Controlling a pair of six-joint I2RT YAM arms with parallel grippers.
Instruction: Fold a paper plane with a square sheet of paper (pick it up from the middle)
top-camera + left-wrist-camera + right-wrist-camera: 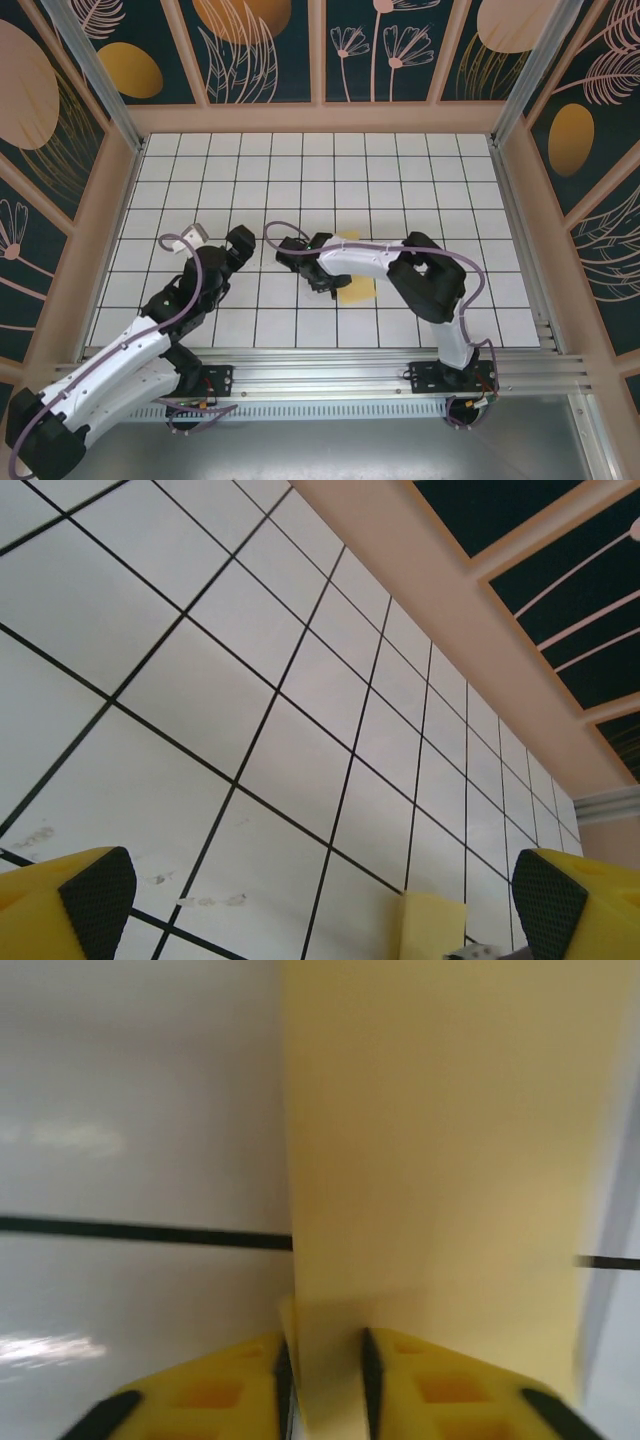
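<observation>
The square sheet of paper [358,291] is a narrow, creased pale-yellow shape lying near the middle of the grid table, mostly under my right arm. In the right wrist view the paper [440,1140] stretches away from my right gripper [325,1385]. Its jaws stand a narrow gap apart, with a folded edge of the paper between the pads. From above, the right gripper [330,283] sits at the paper's left edge. My left gripper [240,245] hovers to the left, apart from the paper. It is wide open [322,905] and empty, with a corner of the paper [432,925] ahead of it.
The white grid table [400,170] stretches free behind and to both sides of the arms. Peach-framed patterned walls [320,115] close it in at the back and sides. A metal rail [330,365] runs along the near edge.
</observation>
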